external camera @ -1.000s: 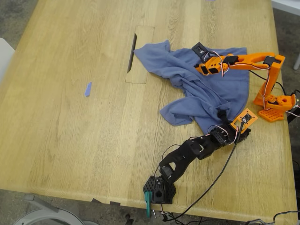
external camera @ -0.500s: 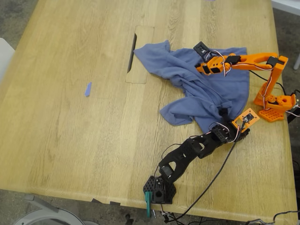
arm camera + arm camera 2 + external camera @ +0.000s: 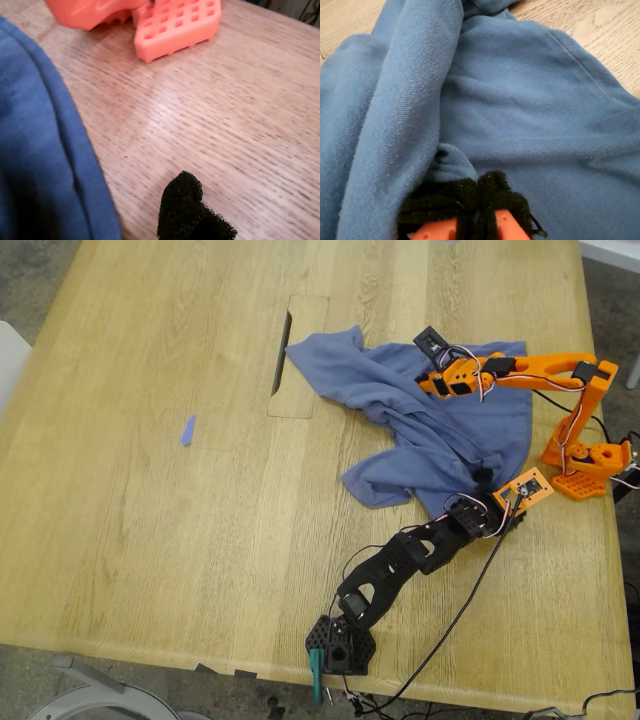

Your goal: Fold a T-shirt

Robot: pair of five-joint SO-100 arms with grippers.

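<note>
Over the last second only small changes are seen. The black arm's wrist has been drawn a little toward the exterior view's upper right, nearer the orange arm's base (image 3: 175, 25). The orange arm's wrist has been raised slightly over the cloth. The T-shirt (image 3: 420, 430) itself has hardly been disturbed. It is still crumpled in a loose heap on the bench (image 3: 150, 540), toward the exterior view's right, with one lobe spread toward the bench's slot (image 3: 281, 350) and another toward the near edge. No fold has yet been made, so the task is judged to be at its start, with the cloth still to be spread flat.

The first end effector (image 3: 482, 483), on the black arm, is held at the shirt's hem. Only one foam pad (image 3: 185, 210) is shown above bare wood just beside the hem, so it cannot be told whether the jaws are apart or together.

The second end effector (image 3: 479, 200), on the orange arm, is seen with its pads pressed together at a small pucker of blue cloth. Whether any fabric is actually caught cannot be made out.

No container is in view, and the shirt lies directly on the bench. A small blue scrap (image 3: 187, 430) is left well apart from it.
</note>
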